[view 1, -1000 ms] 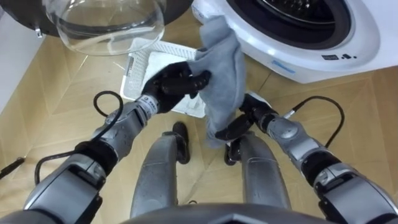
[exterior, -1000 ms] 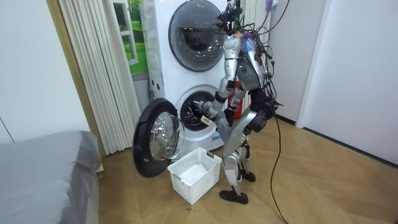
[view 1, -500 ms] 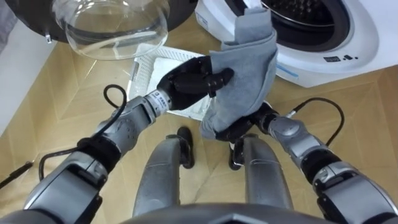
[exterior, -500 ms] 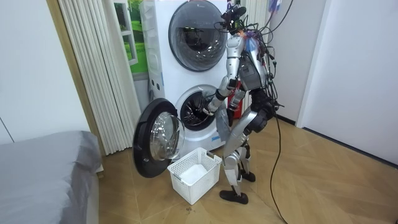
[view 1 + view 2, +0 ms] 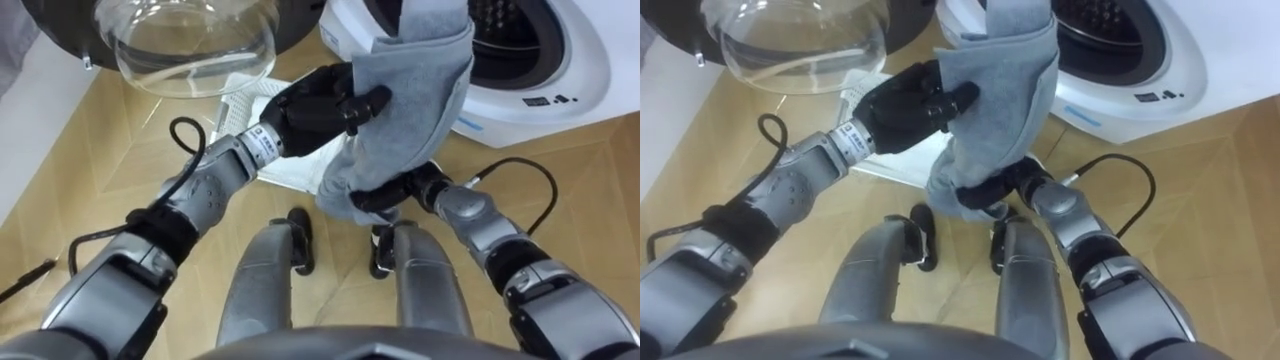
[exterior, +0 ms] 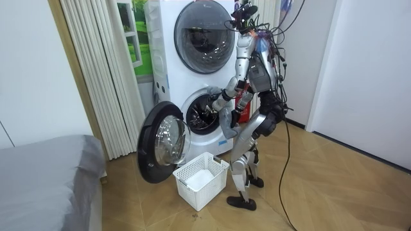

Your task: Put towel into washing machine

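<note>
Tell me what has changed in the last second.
The left hand, shut on the grey cloth towel, has raised it from above the white plastic basket up to the open mouth of the white washing machine. The right hand is closing on the towel's lower end. The basket and the open glass door have not moved.

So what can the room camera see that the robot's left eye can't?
The room view adds the second white machine stacked on top, the pale pleated curtain and the grey bed. The left eye view gets close: the left hand curled on the grey towel, the right hand closing on its lower end. Both have the white front-loading washing machine, its open glass door and the white plastic basket.
</note>
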Robot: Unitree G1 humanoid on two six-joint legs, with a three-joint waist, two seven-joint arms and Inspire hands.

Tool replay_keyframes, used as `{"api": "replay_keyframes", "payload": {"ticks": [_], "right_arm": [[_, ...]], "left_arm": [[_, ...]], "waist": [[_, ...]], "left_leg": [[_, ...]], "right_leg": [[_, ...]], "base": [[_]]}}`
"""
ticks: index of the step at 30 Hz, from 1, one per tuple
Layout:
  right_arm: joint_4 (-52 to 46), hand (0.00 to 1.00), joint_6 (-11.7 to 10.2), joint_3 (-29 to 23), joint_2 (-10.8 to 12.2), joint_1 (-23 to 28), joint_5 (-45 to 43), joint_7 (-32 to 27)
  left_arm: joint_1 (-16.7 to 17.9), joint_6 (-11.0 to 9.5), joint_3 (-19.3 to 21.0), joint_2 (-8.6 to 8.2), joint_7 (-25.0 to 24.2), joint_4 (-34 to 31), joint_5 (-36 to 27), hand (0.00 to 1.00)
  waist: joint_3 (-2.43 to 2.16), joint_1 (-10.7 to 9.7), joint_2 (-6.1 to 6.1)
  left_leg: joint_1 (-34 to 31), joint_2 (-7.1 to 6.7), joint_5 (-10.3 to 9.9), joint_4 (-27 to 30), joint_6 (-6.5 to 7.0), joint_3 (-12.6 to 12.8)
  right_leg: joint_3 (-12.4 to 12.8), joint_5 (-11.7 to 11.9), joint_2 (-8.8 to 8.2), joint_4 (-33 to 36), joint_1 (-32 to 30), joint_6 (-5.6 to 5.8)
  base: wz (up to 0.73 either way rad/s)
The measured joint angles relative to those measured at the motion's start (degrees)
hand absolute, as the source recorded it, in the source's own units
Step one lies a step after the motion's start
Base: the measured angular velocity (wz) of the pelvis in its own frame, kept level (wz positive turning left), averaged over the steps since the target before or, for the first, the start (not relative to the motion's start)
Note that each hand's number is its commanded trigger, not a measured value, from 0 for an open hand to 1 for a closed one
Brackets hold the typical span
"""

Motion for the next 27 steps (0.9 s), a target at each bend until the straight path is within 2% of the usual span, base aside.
{"api": "replay_keyframes", "payload": {"ticks": [3,4,11,14,16,19,23,25,27], "right_arm": [[0.00,1.00,0.00,-0.50,0.04,0.09,0.13,-0.60],[0.00,1.00,-0.01,-0.52,0.06,0.10,0.13,-0.77],[0.17,1.00,0.52,-0.54,-0.24,0.66,1.35,-3.23],[0.52,1.00,0.86,-0.55,-0.29,1.02,1.16,-4.37],[0.60,1.00,2.04,-0.56,-0.48,2.18,1.24,-5.07],[0.71,1.00,3.39,-0.57,-1.61,3.86,0.81,-5.17],[2.94,1.00,3.50,-0.57,-2.31,4.33,0.96,-5.71],[4.12,1.00,3.37,-1.11,-2.49,3.90,1.26,-6.55],[5.33,1.00,3.35,-2.12,-2.89,3.62,2.09,-6.96]], "left_arm": [[0.01,0.01,0.57,-0.09,0.01,0.01,0.00,1.00],[0.04,0.01,0.83,-0.10,0.01,0.01,0.00,0.00],[1.21,0.07,2.13,0.02,0.89,0.97,-3.41,0.00],[3.48,0.07,4.70,-0.02,0.89,2.64,-8.64,0.00],[5.51,0.08,6.23,-0.30,0.88,4.48,-11.23,0.00],[7.24,0.23,8.65,-0.22,1.53,10.08,-11.03,0.00],[9.56,-0.87,10.53,-0.02,5.62,16.32,-9.51,0.00],[10.58,-1.80,10.56,-0.09,8.29,19.44,-5.99,0.00],[11.38,-2.20,10.58,-0.16,11.09,19.87,-1.77,0.00]], "waist": [[0.01,-0.02,-0.01],[0.01,-0.01,-0.02],[0.06,0.61,-0.09],[0.07,1.00,-0.07],[0.07,2.18,-0.07],[0.10,3.82,-0.10],[0.13,5.29,-0.13],[0.17,5.36,-0.20],[0.26,5.33,-0.33]], "left_leg": [[-0.08,0.01,0.05,-0.10,-0.08,-0.18],[-0.08,0.01,0.05,-0.15,-0.09,-0.21],[-0.19,-0.04,0.06,-0.10,-0.11,-0.35],[-0.19,-0.03,0.06,-0.11,-0.11,-0.29],[-0.17,-0.03,0.06,-0.30,-0.11,-0.38],[-0.19,-0.11,0.06,-1.29,-0.14,-0.25],[-0.15,-0.45,0.18,-1.99,-0.30,-0.08],[-0.16,-0.76,0.27,-2.12,-0.40,-0.29],[-0.18,-1.05,0.31,-2.59,-0.34,-0.32]], "right_leg": [[-0.10,0.01,0.08,-0.22,0.01,-0.05],[-0.10,0.04,0.12,-0.37,0.03,-0.07],[-0.24,0.06,0.12,-0.94,0.10,-0.07],[-0.30,0.06,0.18,-1.14,0.20,-0.07],[-0.36,0.06,0.26,-1.39,0.26,-0.06],[-0.53,0.03,0.15,-1.53,0.05,-0.06],[-0.52,-0.06,0.06,-1.59,-0.37,-0.08],[-0.56,-0.13,0.05,-1.80,-0.41,-0.05],[-0.68,-0.25,-0.51,-1.86,-0.50,0.06]], "base": [[0.00],[0.00],[0.00],[0.00],[0.00],[0.02],[0.00],[0.05],[0.05]]}}
